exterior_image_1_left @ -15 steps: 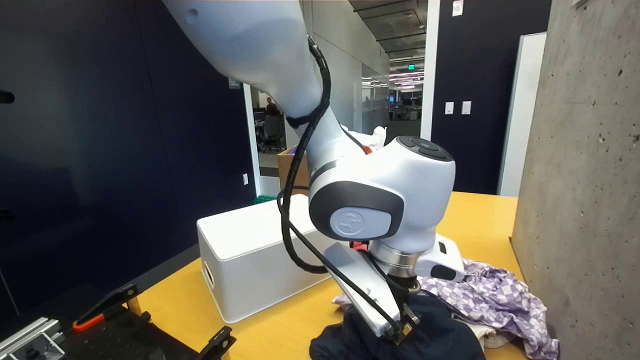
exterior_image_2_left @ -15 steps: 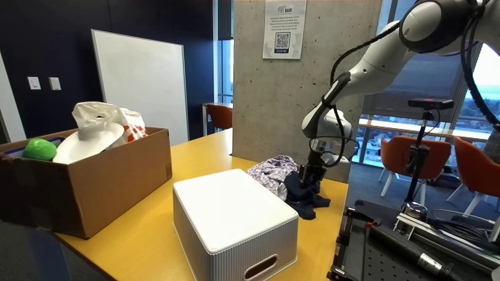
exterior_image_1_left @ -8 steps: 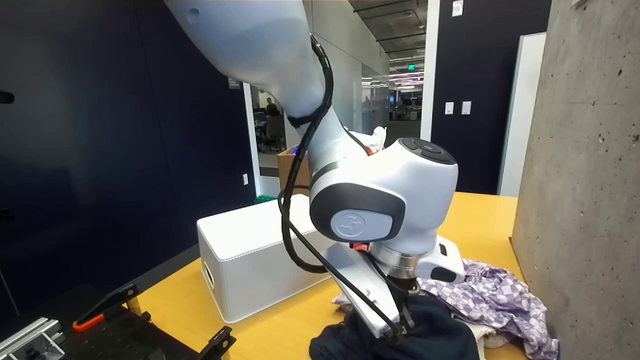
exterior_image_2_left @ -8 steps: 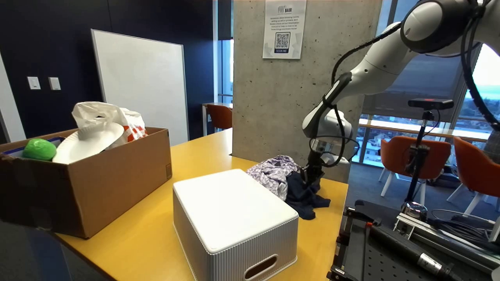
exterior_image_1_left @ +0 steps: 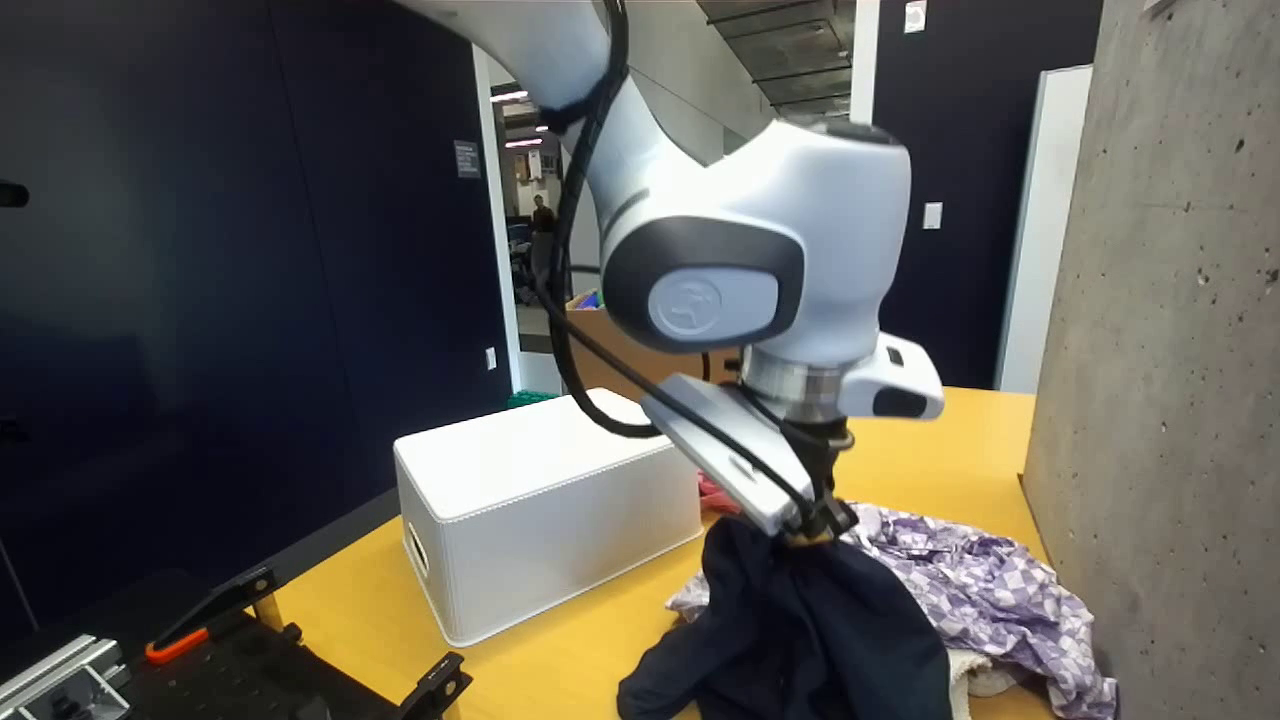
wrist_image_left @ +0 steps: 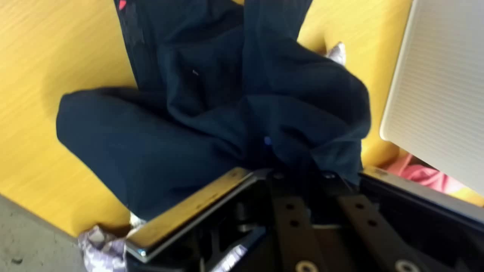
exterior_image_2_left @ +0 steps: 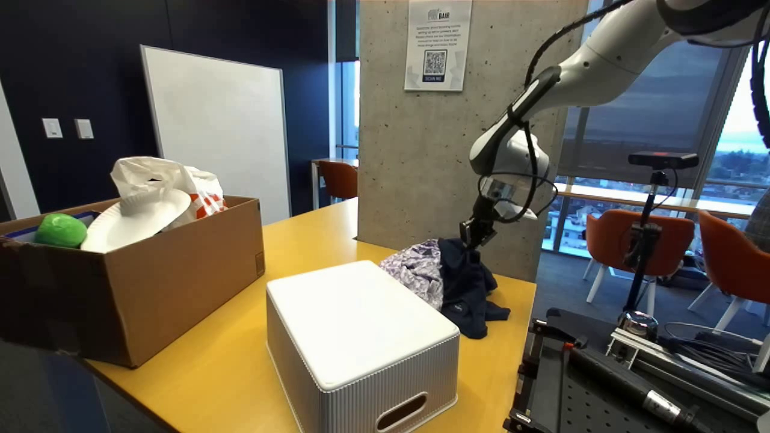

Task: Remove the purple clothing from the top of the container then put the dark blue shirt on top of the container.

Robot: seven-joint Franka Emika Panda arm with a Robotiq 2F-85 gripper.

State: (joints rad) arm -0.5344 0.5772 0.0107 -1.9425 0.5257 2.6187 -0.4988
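The dark blue shirt (exterior_image_1_left: 810, 630) hangs bunched from my gripper (exterior_image_1_left: 815, 535), its top raised and its lower part still lying on the table. In the wrist view the shirt (wrist_image_left: 211, 124) runs in between the close-set fingers of the gripper (wrist_image_left: 303, 176); the fingertips themselves are dark and blurred. The purple clothing (exterior_image_1_left: 985, 590), checkered with white, lies crumpled on the table beside the shirt, near the concrete pillar, partly covered by it. The white container (exterior_image_2_left: 361, 325) stands on the table with its flat top bare, apart from the gripper and both garments.
A cardboard box (exterior_image_2_left: 186, 282) with a paper plate, bags and a green item stands beyond the container. Some pink cloth (exterior_image_1_left: 717, 497) lies by the container's end. The concrete pillar (exterior_image_2_left: 445, 168) rises right behind the clothes. A black equipment platform (exterior_image_2_left: 601, 385) borders the table.
My gripper has closed on the dark blue shirt and risen, pulling the shirt's top up with it. The container and the purple clothing have stayed in place.
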